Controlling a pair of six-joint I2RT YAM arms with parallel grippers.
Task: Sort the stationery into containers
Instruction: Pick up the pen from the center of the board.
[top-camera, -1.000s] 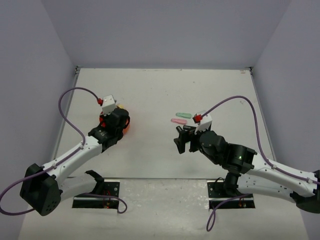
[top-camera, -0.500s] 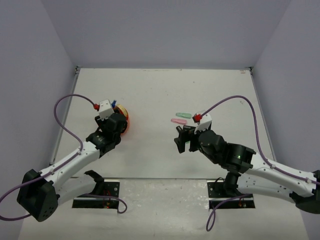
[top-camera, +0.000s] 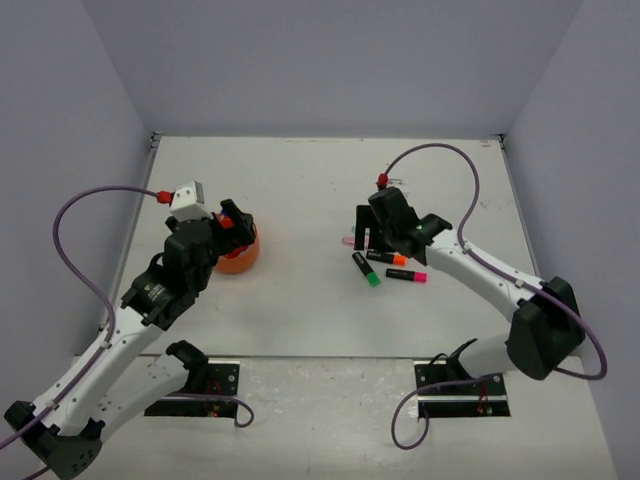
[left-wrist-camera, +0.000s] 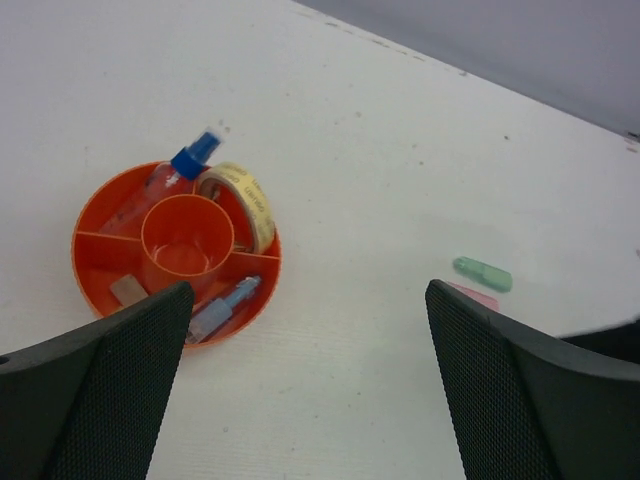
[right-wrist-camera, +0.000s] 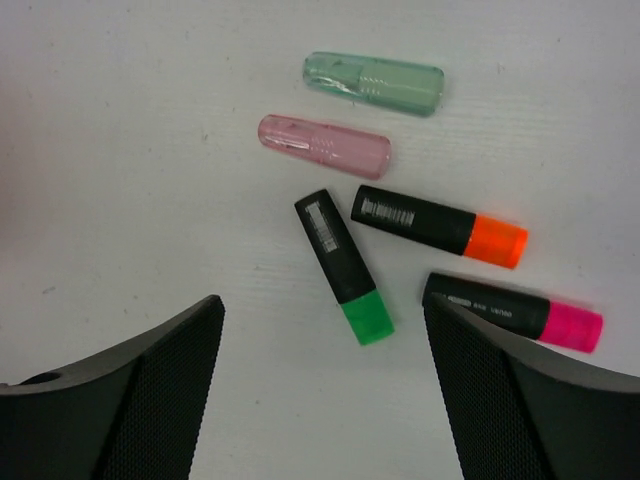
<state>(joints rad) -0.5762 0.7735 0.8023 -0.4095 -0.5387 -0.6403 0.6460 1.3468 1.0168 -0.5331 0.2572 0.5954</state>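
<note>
The orange tub (left-wrist-camera: 262, 280) (top-camera: 245, 260) holds a blue-capped bottle (left-wrist-camera: 168, 180), a band ring (left-wrist-camera: 247, 200), a tan cube (left-wrist-camera: 128, 290) and a blue bar (left-wrist-camera: 226, 308) in separate compartments. My left gripper (left-wrist-camera: 310, 400) (top-camera: 224, 240) hangs open above the table by the tub, holding nothing. In the right wrist view lie a green bar (right-wrist-camera: 375, 83), a pink bar (right-wrist-camera: 323, 145) and three black highlighters: green-ended (right-wrist-camera: 343, 265), orange-ended (right-wrist-camera: 438, 225) and pink-ended (right-wrist-camera: 512, 312). My right gripper (right-wrist-camera: 325, 400) (top-camera: 362, 238) is open above them, nothing between its fingers.
The green bar (left-wrist-camera: 483, 273) and pink bar (left-wrist-camera: 478, 296) also show at the right of the left wrist view. Grey walls close in the table on three sides. The arm bases (top-camera: 190, 385) sit at the near edge.
My left gripper has opened and drawn back up from the tub. My right arm has stretched forward over the highlighters, which were hidden under it before, and its jaws have narrowed slightly.
</note>
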